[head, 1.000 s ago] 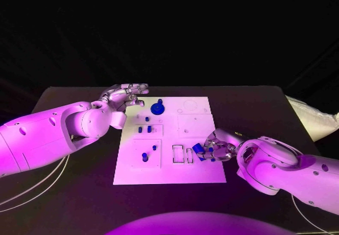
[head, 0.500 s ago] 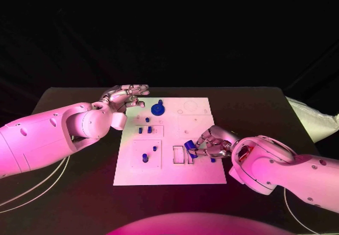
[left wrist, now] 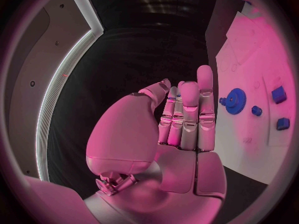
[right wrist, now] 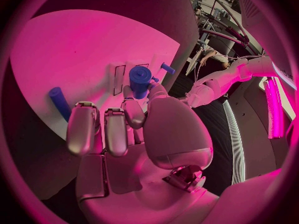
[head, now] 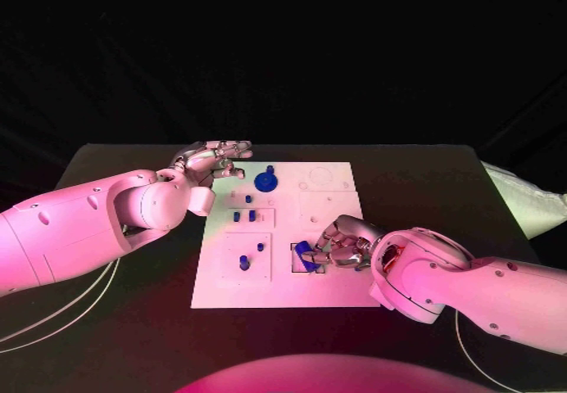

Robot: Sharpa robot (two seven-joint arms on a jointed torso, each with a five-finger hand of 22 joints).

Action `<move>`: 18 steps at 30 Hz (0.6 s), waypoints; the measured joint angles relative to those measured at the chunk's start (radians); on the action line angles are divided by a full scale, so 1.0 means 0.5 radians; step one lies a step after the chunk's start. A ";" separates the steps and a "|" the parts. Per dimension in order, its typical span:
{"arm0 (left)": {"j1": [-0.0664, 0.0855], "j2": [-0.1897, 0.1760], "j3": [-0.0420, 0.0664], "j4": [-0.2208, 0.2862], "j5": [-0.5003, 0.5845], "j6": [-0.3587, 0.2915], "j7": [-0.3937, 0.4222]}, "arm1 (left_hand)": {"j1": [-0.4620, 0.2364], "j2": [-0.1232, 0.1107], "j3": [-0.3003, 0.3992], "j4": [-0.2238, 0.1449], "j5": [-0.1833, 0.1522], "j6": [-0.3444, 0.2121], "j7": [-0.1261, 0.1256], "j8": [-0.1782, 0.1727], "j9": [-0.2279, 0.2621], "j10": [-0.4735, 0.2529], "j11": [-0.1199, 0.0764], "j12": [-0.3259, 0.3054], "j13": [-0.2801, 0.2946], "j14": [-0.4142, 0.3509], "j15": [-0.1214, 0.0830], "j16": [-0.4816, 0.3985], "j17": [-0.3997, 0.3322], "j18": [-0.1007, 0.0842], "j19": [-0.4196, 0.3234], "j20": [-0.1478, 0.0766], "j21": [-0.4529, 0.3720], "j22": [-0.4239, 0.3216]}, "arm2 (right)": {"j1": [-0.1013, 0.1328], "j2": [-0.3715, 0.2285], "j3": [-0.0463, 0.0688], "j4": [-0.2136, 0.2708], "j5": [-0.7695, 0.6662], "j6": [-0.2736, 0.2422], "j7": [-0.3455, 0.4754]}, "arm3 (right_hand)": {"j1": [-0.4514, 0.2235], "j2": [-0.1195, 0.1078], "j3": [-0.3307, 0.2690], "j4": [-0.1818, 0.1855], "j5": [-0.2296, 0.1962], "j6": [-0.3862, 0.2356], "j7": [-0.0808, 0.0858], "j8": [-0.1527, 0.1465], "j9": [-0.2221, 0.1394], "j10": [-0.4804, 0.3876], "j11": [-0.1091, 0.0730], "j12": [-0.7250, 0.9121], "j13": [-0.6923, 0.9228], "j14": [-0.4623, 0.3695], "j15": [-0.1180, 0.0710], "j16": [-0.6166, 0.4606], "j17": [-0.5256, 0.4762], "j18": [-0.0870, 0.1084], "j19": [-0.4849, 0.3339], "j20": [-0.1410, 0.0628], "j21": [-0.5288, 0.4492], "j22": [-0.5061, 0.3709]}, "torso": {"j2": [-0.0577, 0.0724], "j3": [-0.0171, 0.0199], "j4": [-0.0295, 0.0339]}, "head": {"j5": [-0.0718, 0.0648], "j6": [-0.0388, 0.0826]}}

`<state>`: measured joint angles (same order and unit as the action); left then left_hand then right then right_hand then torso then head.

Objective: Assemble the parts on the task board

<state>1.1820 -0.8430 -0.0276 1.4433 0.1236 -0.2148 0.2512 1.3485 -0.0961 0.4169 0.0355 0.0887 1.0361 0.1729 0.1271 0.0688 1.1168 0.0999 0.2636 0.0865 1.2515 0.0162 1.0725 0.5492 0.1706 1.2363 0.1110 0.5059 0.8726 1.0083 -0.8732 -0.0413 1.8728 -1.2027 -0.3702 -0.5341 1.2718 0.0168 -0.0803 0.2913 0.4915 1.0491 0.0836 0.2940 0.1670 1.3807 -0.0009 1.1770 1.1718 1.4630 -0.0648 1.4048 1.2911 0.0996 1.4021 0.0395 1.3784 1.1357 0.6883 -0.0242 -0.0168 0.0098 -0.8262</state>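
Table (head: 130, 323): black, carries all items.
Task board (head: 331, 291): white plate, mid-table, rect. recesses.
Left hand (head: 213, 164): at board's far-left corner, holds nothing, fingers straight and side by side in wrist view.
Right hand (head: 337, 244): over board's near-right area, grasps a blue cylindrical part (right wrist: 139, 80) between thumb and fingers, at the slot recesses.
Blue gear (head: 265, 181): far area of board, near left hand.
Small blue pegs (head: 242, 217): left-centre recess; two more pegs (head: 243, 263) below.
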 measured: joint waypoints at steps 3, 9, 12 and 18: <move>0.000 -0.002 0.000 0.000 0.000 0.000 0.000 | 0.000 0.000 0.000 0.000 0.000 0.000 0.000 0.000 0.000 0.000 0.000 0.000 0.000 0.000 0.000 0.000 0.000 0.000 0.000 0.000 0.000 0.000 | -0.002 0.015 0.002 -0.010 0.001 0.010 -0.005 | -0.023 -0.013 -0.013 -0.003 0.000 0.015 -0.014 0.000 0.024 0.004 -0.003 -0.011 0.000 0.007 -0.007 0.000 -0.003 0.000 0.000 0.000 0.000 0.000 | 0.001 0.0012 -0.001 | 0.001 -0.002; 0.000 -0.002 0.000 0.001 0.000 0.000 -0.001 | 0.000 0.000 0.000 0.000 0.000 0.000 0.000 0.000 0.000 0.000 0.000 0.000 0.000 0.000 0.000 0.000 0.000 0.000 0.000 0.000 0.000 0.000 | -0.008 0.026 -0.001 -0.020 -0.010 0.011 -0.022 | -0.173 0.000 -0.118 -0.002 -0.221 0.035 -0.028 0.030 0.061 0.005 -0.006 -0.066 -0.027 0.007 -0.007 -0.016 -0.034 0.000 0.000 0.000 0.000 -0.010 | 0.000 0.0012 -0.002 | 0.002 -0.007; 0.000 -0.003 0.000 0.001 0.000 0.000 -0.001 | 0.000 0.000 0.000 0.000 0.000 0.000 0.000 0.000 0.000 0.000 0.000 0.000 0.000 0.000 0.000 0.000 0.000 0.000 0.000 0.000 0.000 0.000 | -0.009 0.028 -0.002 -0.022 -0.026 0.003 -0.029 | -0.298 -0.013 -0.208 -0.002 -0.487 0.018 -0.011 0.022 0.068 -0.035 -0.004 -0.135 -0.075 0.007 -0.007 -0.031 -0.052 0.000 0.000 0.000 0.000 -0.024 | 0.000 0.0012 -0.002 | 0.003 -0.007; 0.000 -0.003 0.000 0.001 0.000 0.000 -0.002 | 0.000 0.000 0.000 0.000 0.000 0.000 0.000 0.000 0.000 0.000 0.000 0.000 0.000 0.000 0.000 0.000 0.000 0.000 0.000 0.000 0.000 0.000 | -0.009 0.032 -0.002 -0.019 -0.070 -0.020 -0.031 | -0.434 -0.040 -0.281 0.006 -0.643 0.009 -0.017 0.022 0.091 -0.051 0.000 -0.201 -0.126 0.007 -0.007 -0.039 -0.068 0.000 0.000 0.000 -0.010 -0.035 | -0.001 0.0023 -0.003 | 0.004 -0.003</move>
<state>1.1819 -0.8442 -0.0276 1.4440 0.1235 -0.2146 0.2503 1.3485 -0.0961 0.4169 0.0355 0.0887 1.0361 0.1729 0.1271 0.0688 1.1168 0.0999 0.2636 0.0865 1.2515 0.0162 1.0725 0.5493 0.1706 1.2363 0.1110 0.5059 0.8727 1.0037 -0.8570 -0.0422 1.8632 -1.2377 -0.3802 -0.5496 1.0549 -0.0030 -0.2209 0.2941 0.1699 1.0536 0.0751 0.3051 0.2125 1.3550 -0.0008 1.0764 1.1091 1.4665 -0.0685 1.3853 1.2572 0.0996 1.4020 0.0395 1.3735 1.1182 0.6879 -0.0230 -0.0183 0.0117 -0.8276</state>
